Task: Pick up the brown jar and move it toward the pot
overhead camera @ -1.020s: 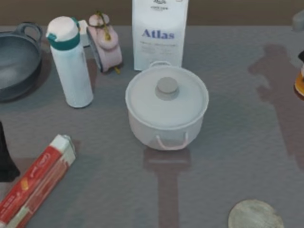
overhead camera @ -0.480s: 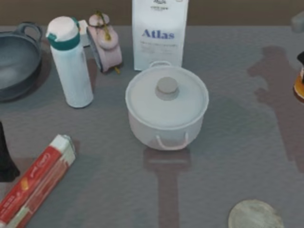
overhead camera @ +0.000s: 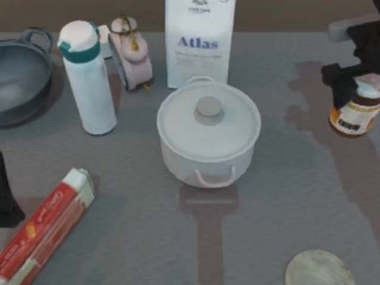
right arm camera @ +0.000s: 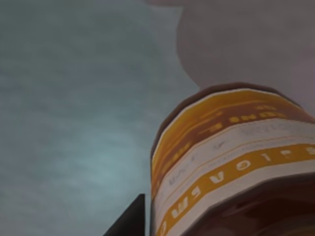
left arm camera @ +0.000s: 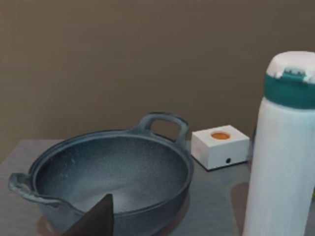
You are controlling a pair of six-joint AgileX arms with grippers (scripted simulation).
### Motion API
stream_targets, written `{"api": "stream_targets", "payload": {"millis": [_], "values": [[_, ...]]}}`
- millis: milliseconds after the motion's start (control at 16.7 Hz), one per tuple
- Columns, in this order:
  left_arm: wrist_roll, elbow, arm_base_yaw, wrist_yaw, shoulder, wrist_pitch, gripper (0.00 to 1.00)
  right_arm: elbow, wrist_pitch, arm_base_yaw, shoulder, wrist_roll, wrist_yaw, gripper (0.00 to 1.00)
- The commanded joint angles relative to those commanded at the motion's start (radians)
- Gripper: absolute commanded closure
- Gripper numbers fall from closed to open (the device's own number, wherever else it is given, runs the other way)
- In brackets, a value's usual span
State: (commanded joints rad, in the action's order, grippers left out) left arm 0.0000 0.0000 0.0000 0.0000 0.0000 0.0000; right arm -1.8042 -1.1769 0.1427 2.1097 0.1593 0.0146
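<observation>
The brown jar (overhead camera: 354,116), with a white lid and an orange-and-white label, hangs near the table's right edge, a little above its shadow. My right gripper (overhead camera: 358,88) is shut on its upper part from above. The right wrist view shows the jar's label (right arm camera: 231,157) close up, with one dark finger (right arm camera: 130,221) beside it. The white pot (overhead camera: 208,127), lid on with a grey-beige knob, stands in the middle of the table, well to the left of the jar. My left gripper (overhead camera: 7,196) is parked at the left edge, open; one finger (left arm camera: 96,221) shows.
At the back left are a dark grey pan (overhead camera: 21,74), a tall white bottle with a teal band (overhead camera: 89,77) and a pink clock (overhead camera: 133,53). A white Atlas bag (overhead camera: 199,41) stands behind the pot. A red-and-white box (overhead camera: 44,228) lies front left, a grey disc (overhead camera: 319,270) front right.
My right gripper has moved left from the right edge with the brown jar, so more of both now shows. The left arm and everything else have stayed put.
</observation>
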Motion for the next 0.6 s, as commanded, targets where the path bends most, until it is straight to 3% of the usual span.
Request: {"api": "stream_targets", "payload": {"millis": [300, 600], "values": [[0.000, 0.000, 0.000, 0.000, 0.000, 0.000, 0.00, 0.045, 0.067, 0.105, 0.013, -0.349, -0.032, 1.00], [0.000, 0.000, 0.000, 0.000, 0.000, 0.000, 0.00, 0.067, 0.092, 0.147, 0.018, -0.457, -0.044, 1.00]]}}
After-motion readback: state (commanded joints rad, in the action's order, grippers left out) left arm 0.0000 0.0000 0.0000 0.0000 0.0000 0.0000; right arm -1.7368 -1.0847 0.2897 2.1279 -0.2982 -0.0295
